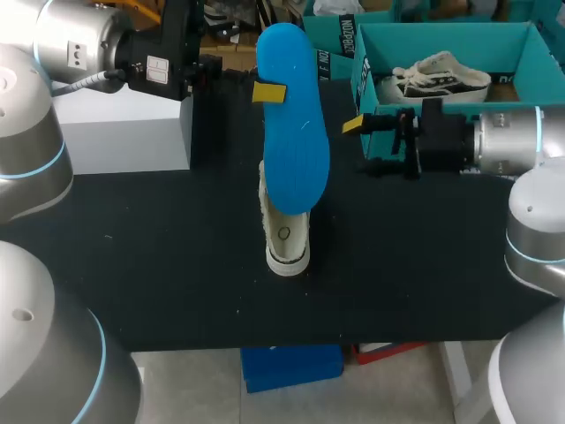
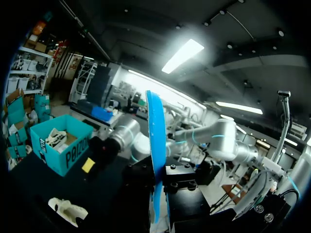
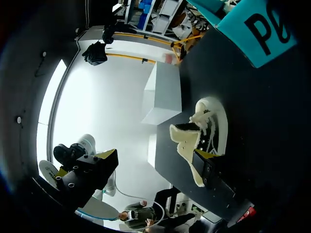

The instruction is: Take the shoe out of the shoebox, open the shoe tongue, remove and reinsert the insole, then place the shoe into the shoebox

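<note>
Head view: black table (image 1: 177, 265), teal shoebox (image 1: 441, 40) at its far-right w/ 2nd shoe (image 1: 441, 78) inside. Our left gripper (image 1: 269, 93) pinches blue insole (image 1: 296, 150) upright above the shoe (image 1: 287, 238) mid-table; far finger hidden, prob. clamped. Right gripper (image 1: 357, 146) spread, empty.

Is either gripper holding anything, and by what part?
Left gripper pinches the blue insole by its side edge, near the end away from the shoe; right gripper is open, holding nothing.

Head view looks down from high behind onto the whole surface (image 1: 177, 265). Left wrist view looks level across it toward the box (image 2: 58, 141). Right wrist view faces the other way, close to the shoe (image 3: 204, 131). All three share shoe and box
</note>
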Motion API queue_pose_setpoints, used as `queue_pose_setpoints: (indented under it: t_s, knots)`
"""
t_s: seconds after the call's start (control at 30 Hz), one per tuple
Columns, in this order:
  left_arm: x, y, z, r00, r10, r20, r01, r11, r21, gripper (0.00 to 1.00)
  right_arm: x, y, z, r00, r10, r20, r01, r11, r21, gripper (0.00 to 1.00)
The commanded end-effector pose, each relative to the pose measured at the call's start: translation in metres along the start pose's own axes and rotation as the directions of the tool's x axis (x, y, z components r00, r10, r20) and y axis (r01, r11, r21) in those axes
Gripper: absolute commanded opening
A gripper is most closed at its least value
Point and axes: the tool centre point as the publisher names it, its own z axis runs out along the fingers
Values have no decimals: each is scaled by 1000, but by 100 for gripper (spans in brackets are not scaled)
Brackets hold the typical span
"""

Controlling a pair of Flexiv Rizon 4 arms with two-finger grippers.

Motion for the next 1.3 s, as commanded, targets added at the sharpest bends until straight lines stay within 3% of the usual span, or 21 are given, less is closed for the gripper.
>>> queue_pose_setpoints:
  t_s: [0.03, 0.53, 0.63, 0.73, 0.9, 1.0, 1.13, 1.23, 1.3]
  knots:
    - [0, 1, 1, 1000, 2, 4, -2, 1000, 2, 0, -1, 2, 0, 992, -11, -124, 10, 1000, -4, 100]
    - [0, 1, 1, 1000, 2, 4, -2, 1000, 2, 0, 5, 8, -1, 995, -45, -86, 46, 999, 3, 100]
    - [4, -6, 7, 976, 185, 111, -179, 982, -60, 0, 5, 8, -1, 995, -45, -86, 46, 999, 3, 100]
    - [13, -6, 12, 872, 439, 216, -405, 896, -183, 0, 5, 8, -1, 995, -45, -86, 46, 999, 3, 100]
    - [23, 9, 13, 664, 677, 318, -620, 736, -272, 0, 5, 8, -1, 995, -45, -86, 46, 999, 3, 100]
    - [28, 24, 13, 511, 774, 374, -701, 627, -340, 0, 5, 8, -1, 995, -45, -86, 46, 999, 3, 100]
    - [36, 59, 17, 349, 866, 358, -771, 483, -416, 0, 5, 8, -1, 995, -45, -86, 46, 999, 3, 100]
    - [40, 81, 20, 304, 896, 324, -786, 428, -446, 0, 5, 8, -1, 995, -45, -86, 46, 999, 3, 100]
    - [38, 94, 21, 395, 867, 303, -746, 495, -446, 0, 5, 8, -1, 995, -45, -86, 46, 999, 3, 100]
